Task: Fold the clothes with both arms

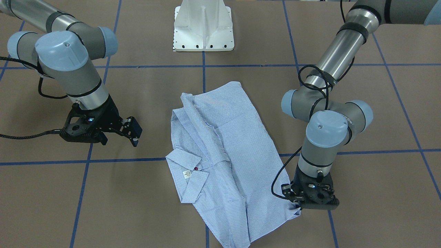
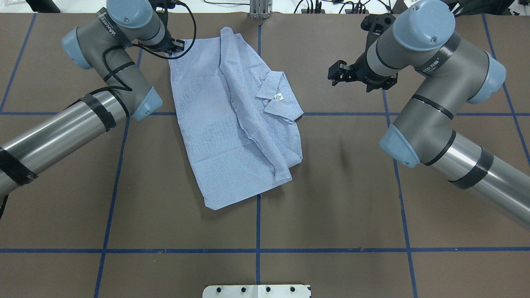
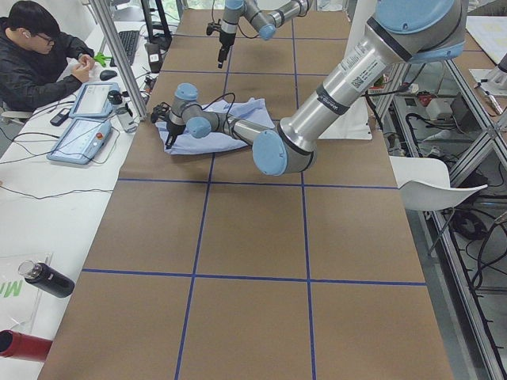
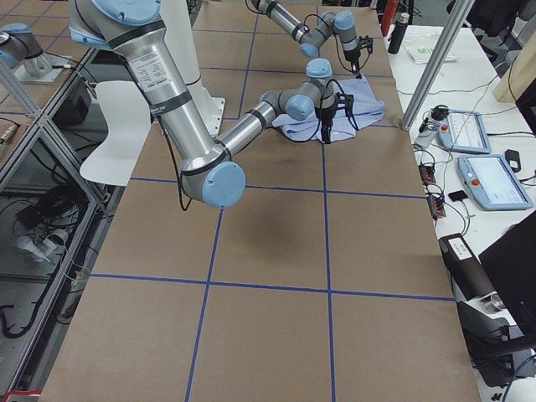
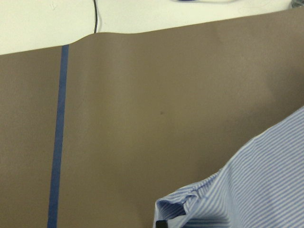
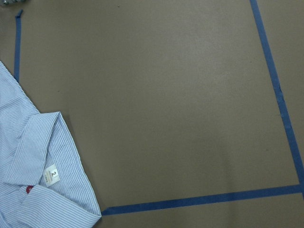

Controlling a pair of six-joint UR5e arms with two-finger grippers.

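the shirt [image 1: 227,144] is thin woven cloth, soft and creased. the table cover [image 1: 372,193] looks like matt brown paper, lined with smooth blue tape [image 1: 103,161]. the left arm [image 1: 336,57] has a glossy brushed-metal tube, matt grey joints and smooth plastic caps.

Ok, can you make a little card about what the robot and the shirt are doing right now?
shirt: light blue with fine stripes, partly folded, lying on the table
collar: on top, with a white label and a red button showing
left hand: down at one corner of the shirt, seems to pinch the bunched cloth
right hand: open, over bare table beside the collar, touching nothing
floor of the scene: brown table with blue tape lines
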